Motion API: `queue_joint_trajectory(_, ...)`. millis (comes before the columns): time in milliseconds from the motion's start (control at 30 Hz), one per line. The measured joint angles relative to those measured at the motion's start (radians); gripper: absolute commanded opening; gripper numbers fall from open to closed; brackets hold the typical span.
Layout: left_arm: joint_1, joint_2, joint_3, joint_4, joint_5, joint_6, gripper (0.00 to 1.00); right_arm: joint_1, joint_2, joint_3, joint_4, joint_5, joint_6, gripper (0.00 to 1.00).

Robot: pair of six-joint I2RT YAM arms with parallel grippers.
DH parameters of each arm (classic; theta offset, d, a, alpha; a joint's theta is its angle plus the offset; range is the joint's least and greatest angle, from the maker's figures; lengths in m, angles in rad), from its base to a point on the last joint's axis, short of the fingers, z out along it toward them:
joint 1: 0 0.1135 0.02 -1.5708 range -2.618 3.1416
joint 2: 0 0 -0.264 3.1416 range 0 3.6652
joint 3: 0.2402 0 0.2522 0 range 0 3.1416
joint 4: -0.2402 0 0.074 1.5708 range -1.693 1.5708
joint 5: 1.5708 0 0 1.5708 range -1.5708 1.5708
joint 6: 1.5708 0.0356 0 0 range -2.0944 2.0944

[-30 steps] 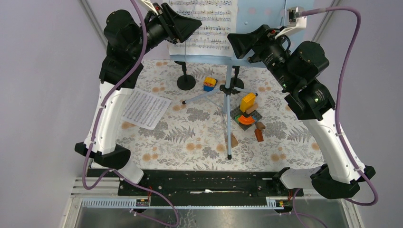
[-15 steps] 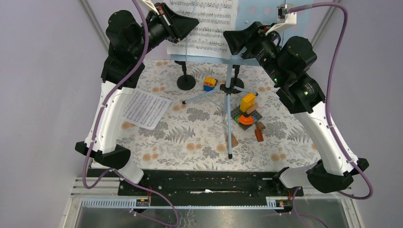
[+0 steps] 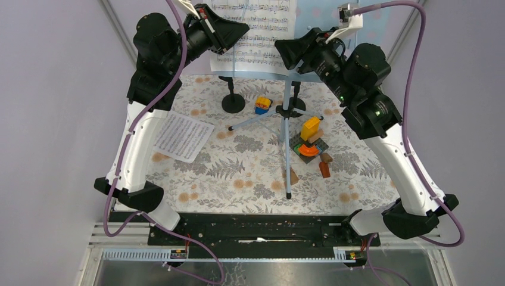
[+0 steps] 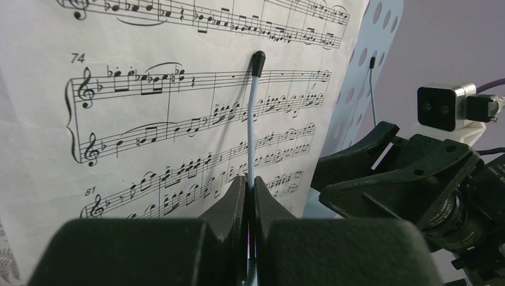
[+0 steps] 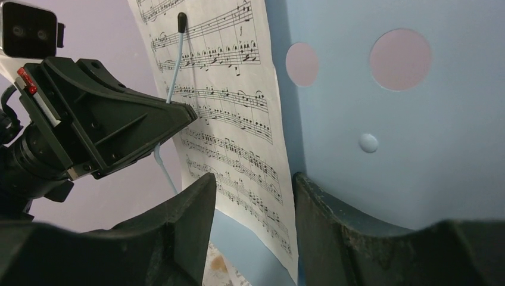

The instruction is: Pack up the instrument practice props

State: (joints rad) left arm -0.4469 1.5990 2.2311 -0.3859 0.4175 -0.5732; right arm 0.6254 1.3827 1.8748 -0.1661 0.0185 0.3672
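Left gripper (image 4: 249, 192): pinched shut on the thin page-holder wire (image 4: 252, 119).
Wire: on the music rack (image 5: 417, 149), across its sheet-music page (image 4: 149, 125).
Right gripper (image 5: 253, 182): jaws apart, that page's edge between them.
Loose page (image 3: 182, 137): lying left of the rack.

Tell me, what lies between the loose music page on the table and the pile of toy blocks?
The music stand's thin blue legs, spread over the flowered cloth between page and blocks; the top camera shows it.
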Motion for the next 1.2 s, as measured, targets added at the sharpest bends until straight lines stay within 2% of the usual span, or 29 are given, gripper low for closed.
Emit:
queue_joint_trajectory(167, 0.0, 0.0, 0.0, 0.0, 0.0, 0.0, 0.04, 0.0, 0.011, 0.0, 0.0, -0.023, -0.005, 0.49)
queue_joint_trajectory(233, 0.0, 0.0, 0.0, 0.0, 0.0, 0.0, 0.04, 0.0, 0.013, 0.0, 0.0, -0.03, -0.006, 0.42)
queue_joint_trajectory(367, -0.001, 0.0, 0.0, 0.0, -0.001, 0.0, 0.03, 0.0, 0.023, 0.0, 0.003, -0.038, -0.011, 0.21)
queue_joint_trajectory(433, -0.002, 0.0, 0.0, 0.001, -0.002, 0.001, 0.01, 0.0, 0.028, 0.0, 0.005, -0.038, -0.014, 0.05)
queue_joint_trajectory(500, -0.002, 0.0, 0.0, 0.002, -0.003, 0.001, 0.0, 0.0, 0.032, 0.0, 0.008, -0.039, -0.019, 0.0)
queue_joint_trajectory(633, -0.002, -0.007, -0.018, 0.024, -0.005, 0.005, 0.0, 0.0, 0.033, 0.0, 0.016, -0.037, -0.024, 0.0)
queue_joint_trajectory(800, -0.004, -0.067, -0.134, 0.111, -0.024, 0.006, 0.0, 0.0, 0.001, -0.048, 0.043, -0.035, -0.043, 0.0)
queue_joint_trajectory(933, -0.006, -0.126, -0.222, 0.177, -0.051, 0.017, 0.0, 0.0, -0.063, -0.109, 0.045, -0.027, -0.074, 0.0)
queue_joint_trajectory(1167, -0.006, -0.146, -0.26, 0.218, -0.068, 0.027, 0.0, 0.0, -0.218, -0.198, 0.044, 0.029, -0.13, 0.0)
queue_joint_trajectory(1200, -0.006, -0.146, -0.263, 0.222, -0.071, 0.028, 0.03, 0.0, -0.244, -0.207, 0.043, 0.034, -0.137, 0.0)
